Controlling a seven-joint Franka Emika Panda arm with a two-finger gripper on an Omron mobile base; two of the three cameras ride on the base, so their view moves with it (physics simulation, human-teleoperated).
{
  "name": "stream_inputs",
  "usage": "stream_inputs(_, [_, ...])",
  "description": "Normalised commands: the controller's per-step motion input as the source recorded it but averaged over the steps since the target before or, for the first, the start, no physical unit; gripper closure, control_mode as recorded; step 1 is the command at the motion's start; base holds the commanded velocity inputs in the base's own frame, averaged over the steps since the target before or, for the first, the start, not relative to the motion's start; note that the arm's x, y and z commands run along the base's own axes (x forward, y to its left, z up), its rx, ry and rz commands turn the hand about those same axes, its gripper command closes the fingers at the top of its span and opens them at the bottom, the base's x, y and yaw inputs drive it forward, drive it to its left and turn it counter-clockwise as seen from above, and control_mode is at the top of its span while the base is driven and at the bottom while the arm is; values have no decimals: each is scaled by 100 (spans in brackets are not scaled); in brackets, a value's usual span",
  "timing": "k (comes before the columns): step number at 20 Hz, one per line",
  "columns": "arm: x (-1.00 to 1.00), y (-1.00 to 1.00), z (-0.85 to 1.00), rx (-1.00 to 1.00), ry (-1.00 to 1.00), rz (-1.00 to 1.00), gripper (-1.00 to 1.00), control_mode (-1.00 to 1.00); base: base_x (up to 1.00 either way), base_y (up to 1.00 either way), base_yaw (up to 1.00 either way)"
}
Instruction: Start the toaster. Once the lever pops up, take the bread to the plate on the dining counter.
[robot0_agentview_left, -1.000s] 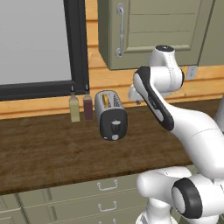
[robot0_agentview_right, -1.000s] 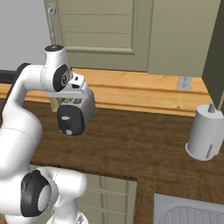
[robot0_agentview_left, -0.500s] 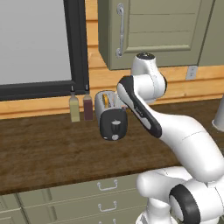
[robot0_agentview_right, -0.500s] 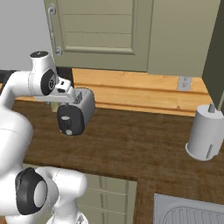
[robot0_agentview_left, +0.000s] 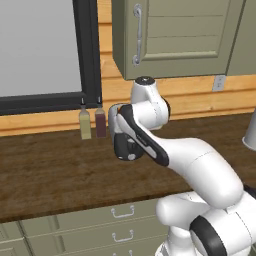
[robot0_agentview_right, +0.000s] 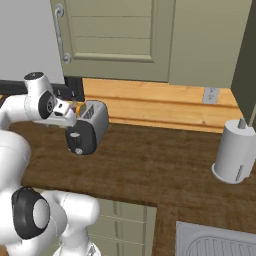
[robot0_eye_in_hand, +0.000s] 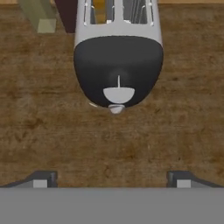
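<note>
While we look down along the gripper (robot0_eye_in_hand: 112, 181), its two fingertips (robot0_eye_in_hand: 41, 179) stand spread about as wide as they go with nothing between them but the dark wood worktop (robot0_eye_in_hand: 52, 131). Just ahead of the fingertips and apart from them sits the toaster (robot0_eye_in_hand: 117, 57), its glossy black end panel facing us with the round grey dial (robot0_eye_in_hand: 118, 95) low on it; the bread (robot0_eye_in_hand: 99, 6) shows as a yellow-tan edge in one slot. Beyond the toaster to one side stand an olive bottle (robot0_eye_in_hand: 38, 15) and a dark red bottle (robot0_eye_in_hand: 66, 13)
</note>
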Motion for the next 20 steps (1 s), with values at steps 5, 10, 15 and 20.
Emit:
stream_inputs(5, [31, 0, -26, 0, 0, -6, -100, -100, 0, 0, 0])
stream_inputs(10, [32, 0, -20, 0, 0, -1, 100, -100, 0, 0, 0])
stream_inputs(15, [37, -1, -22, 0, 0, 0, 100, -100, 0, 0, 0])
stream_inputs(20, [43, 0, -20, 0, 0, 0, 100, -100, 0, 0, 0])
